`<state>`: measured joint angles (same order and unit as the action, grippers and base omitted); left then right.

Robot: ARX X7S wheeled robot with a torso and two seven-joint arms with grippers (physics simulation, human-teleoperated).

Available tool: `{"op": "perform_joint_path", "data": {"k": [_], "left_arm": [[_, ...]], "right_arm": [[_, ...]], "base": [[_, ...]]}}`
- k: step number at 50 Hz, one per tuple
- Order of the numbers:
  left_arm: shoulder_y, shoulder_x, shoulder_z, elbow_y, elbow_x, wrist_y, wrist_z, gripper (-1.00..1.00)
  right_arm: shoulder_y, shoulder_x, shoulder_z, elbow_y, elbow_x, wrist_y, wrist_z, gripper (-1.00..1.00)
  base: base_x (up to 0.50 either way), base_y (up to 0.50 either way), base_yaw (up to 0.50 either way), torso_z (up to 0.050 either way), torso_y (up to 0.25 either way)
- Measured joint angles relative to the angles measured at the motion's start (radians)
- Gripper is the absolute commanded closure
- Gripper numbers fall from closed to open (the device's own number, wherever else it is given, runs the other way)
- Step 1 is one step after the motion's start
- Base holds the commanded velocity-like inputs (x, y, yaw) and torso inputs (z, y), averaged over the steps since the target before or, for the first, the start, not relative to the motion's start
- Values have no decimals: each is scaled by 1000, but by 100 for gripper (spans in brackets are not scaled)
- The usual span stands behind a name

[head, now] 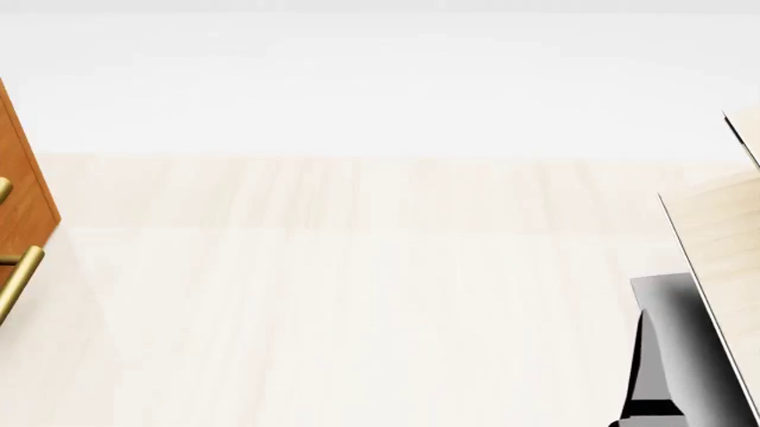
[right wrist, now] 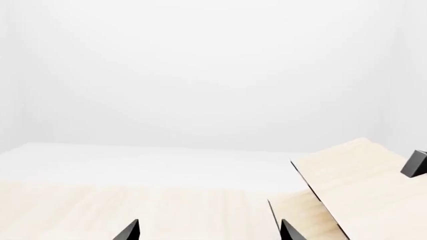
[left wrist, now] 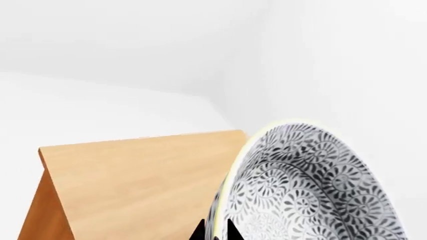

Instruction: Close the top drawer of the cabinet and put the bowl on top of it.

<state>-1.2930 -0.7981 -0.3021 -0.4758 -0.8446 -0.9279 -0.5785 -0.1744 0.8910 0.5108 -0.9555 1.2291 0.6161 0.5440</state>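
Observation:
In the left wrist view my left gripper [left wrist: 215, 231] is shut on the rim of the bowl [left wrist: 313, 190], one black fingertip on each side of the wall. The bowl is white with a dense grey-blue petal pattern and is held tilted on edge. It hangs beside and above the cabinet's flat orange-brown top [left wrist: 140, 175]. The head view shows only a sliver of the cabinet [head: 27, 178] at the left edge, with two brass handles [head: 18, 276]. Whether the top drawer is in or out I cannot tell. My right gripper [right wrist: 209, 232] is open over the pale floor, holding nothing.
A pale light-wood shelf structure [head: 718, 240] stands at the right of the head view, with a dark grey block [head: 679, 347] at its foot. The same shelf [right wrist: 347, 180] shows in the right wrist view. Pale wood floor [head: 356, 294] lies between cabinet and shelf, with white walls behind.

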Motion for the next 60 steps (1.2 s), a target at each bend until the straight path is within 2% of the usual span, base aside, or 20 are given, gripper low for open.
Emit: {"op": "perform_joint_path", "data": {"k": [42, 60], "left_arm": [[49, -1, 12, -123, 59, 138, 80, 100], [40, 1, 10, -111, 58, 112, 67, 100]], "right_arm": [[-30, -8, -8, 10, -30, -22, -18, -100], [-34, -10, -17, 9, -36, -27, -20, -100]], "base": [[0, 0, 0, 0, 0], [0, 0, 0, 0, 0]]}}
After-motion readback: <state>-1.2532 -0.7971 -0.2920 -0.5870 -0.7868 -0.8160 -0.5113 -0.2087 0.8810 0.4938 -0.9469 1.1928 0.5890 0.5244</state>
